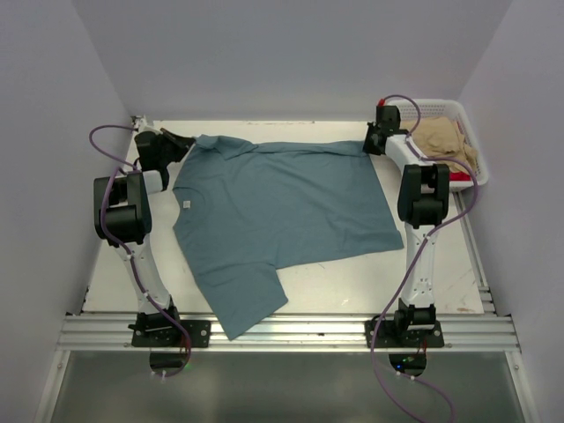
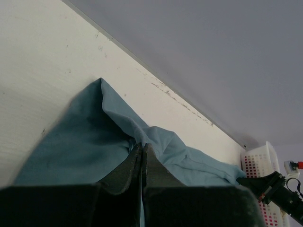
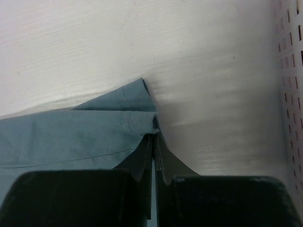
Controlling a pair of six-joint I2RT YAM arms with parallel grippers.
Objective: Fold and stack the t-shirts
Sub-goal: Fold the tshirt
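Shirts counted: three. One teal shirt (image 1: 291, 211), one tan shirt (image 1: 445, 141) and one red shirt (image 1: 459, 176), the red showing only as a sliver. Baskets: one white mesh basket (image 1: 441, 106). Hands: two, the left hand (image 1: 181, 141) and the right hand (image 1: 372, 145). Desks: one desk (image 1: 458, 273). Anything beneath the tan shirt is hidden and uncounted.

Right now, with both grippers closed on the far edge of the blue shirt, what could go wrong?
1. The right gripper pinches only the very corner of the teal t-shirt, so the cloth may slip out when it is pulled.
2. That arm works close beside the white basket; a wide swing could knock it.
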